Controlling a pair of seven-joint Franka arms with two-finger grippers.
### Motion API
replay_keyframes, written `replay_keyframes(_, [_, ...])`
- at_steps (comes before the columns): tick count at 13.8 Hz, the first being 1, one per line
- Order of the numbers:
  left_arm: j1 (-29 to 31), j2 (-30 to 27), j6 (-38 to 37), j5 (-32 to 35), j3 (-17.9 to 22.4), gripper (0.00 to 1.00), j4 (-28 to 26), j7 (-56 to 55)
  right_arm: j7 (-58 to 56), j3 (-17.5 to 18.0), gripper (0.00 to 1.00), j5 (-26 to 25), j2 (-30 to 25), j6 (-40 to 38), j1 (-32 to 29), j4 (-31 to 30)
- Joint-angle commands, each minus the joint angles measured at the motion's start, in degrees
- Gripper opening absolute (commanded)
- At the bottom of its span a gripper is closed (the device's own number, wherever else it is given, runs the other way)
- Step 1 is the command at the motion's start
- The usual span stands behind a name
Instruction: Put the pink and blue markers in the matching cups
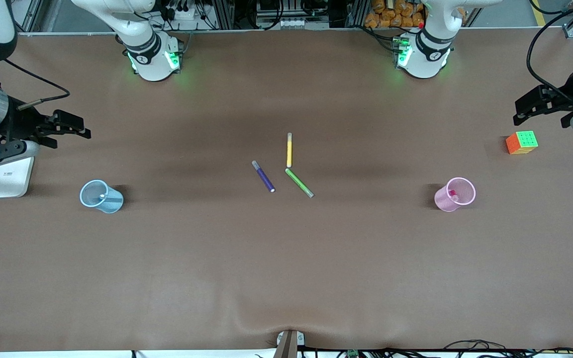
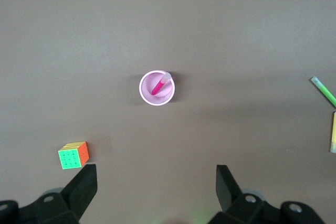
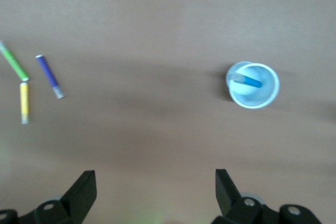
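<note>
Blue cup (image 1: 101, 196) with blue pen (image 3: 247, 80), pink cup (image 1: 455, 194) with pink pen (image 2: 159, 84), stand on brown table (image 1: 286, 268); left gripper (image 2: 156, 182) and right gripper (image 3: 156, 190) hang open, waiting at the table's ends.

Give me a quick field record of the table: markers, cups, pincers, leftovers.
pink marker: standing in pink cup, toward the left arm's end
blue marker: in blue cup, toward the right arm's end
left pincer: open, holds nothing, raised near the cube
right pincer: open, holds nothing, raised at the right arm's end
loose on table: purple pen, yellow pen, green pen, mid-table
task status: both markers appear placed
</note>
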Motion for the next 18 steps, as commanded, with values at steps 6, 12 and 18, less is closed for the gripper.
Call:
replay_keyframes(6, [0.2,0.85,-1.21,-1.04,-0.01,1.0,1.76,-0.15,9.69,-9.43,1.0,-5.21,-3.1,-8.61,7.04,8.58])
replay_keyframes(12, [0.2,1.03,-1.29,-1.22,-0.1,1.0,1.5,-0.06,14.89,-10.32,1.0,-4.07,-2.66,-10.57,6.61,10.1])
replay_keyframes(18, [0.11,1.2,-1.29,-1.22,-0.1,1.0,1.41,-0.06,11.55,-10.41,1.0,-1.52,-2.66,-7.66,5.38,7.73])
